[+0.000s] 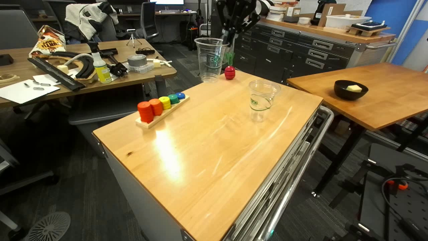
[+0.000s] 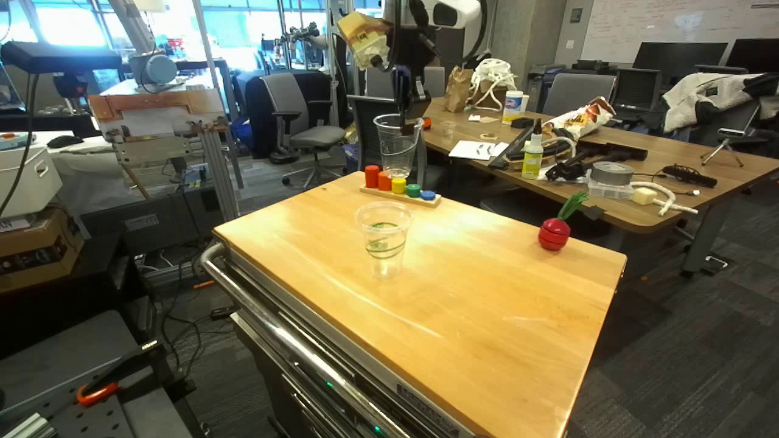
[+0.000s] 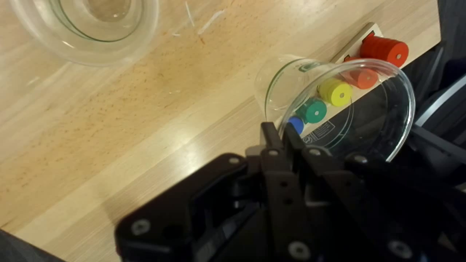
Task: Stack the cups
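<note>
Black jaws, silver screws (image 3: pixel 140 227), white arm (image 2: pixel 464 13), perhaps cabling (image 2: pixel 484 21)

You have a cup (image 1: pixel 209 61) by the rim in your gripper (image 3: pixel 279 128). On your table (image 1: pixel 200 150), in an exterior view: rack (image 1: pixel 163 114) left, second cup (image 1: pixel 260 103) right, radish (image 1: pixel 229 72) at far edge, between both. Bowl (image 1: pixel 344 95), block (image 1: pixel 354 88) inside, on side table (image 1: pixel 394 80), farther right.

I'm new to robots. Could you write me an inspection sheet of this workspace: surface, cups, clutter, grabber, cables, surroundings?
Surface: wooden tabletop with bright glare.
Cups: standing cup upright on the tabletop; lifted cup in the air, not yet stacked.
Clutter: coloured disc toy and red radish-like object, both on the tabletop.
Gripper: closed on the lifted cup's rim.
Cables: black cable looping beside the arm.
Surroundings: cluttered desk; neighbouring table with a black bowl.
</note>
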Robot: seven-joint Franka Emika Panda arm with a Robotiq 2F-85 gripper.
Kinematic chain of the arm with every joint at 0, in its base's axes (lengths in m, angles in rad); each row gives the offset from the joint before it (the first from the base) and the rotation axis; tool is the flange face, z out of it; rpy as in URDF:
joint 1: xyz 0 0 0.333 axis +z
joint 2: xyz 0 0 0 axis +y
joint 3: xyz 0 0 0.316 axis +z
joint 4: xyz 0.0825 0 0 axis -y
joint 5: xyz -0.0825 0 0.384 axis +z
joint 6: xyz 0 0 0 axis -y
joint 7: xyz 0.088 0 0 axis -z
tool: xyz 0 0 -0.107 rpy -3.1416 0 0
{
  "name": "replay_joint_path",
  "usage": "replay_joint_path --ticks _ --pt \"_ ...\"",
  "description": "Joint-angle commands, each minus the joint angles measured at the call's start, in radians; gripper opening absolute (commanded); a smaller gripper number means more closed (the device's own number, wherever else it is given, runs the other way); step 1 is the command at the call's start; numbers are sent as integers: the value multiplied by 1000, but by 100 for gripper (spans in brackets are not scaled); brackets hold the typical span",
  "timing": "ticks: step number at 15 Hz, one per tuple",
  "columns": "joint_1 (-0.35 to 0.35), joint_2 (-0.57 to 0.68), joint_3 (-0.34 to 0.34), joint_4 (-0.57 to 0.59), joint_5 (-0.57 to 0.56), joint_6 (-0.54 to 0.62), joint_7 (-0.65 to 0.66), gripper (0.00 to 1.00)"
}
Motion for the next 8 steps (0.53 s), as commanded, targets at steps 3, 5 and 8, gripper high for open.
replay_joint_path --ticks 3,5,8 --pt "-15 -310 -23 -355 45 111 75 2" --pt "-17 -407 -16 -466 63 151 108 2" --pt "-26 -548 7 -618 76 270 171 2"
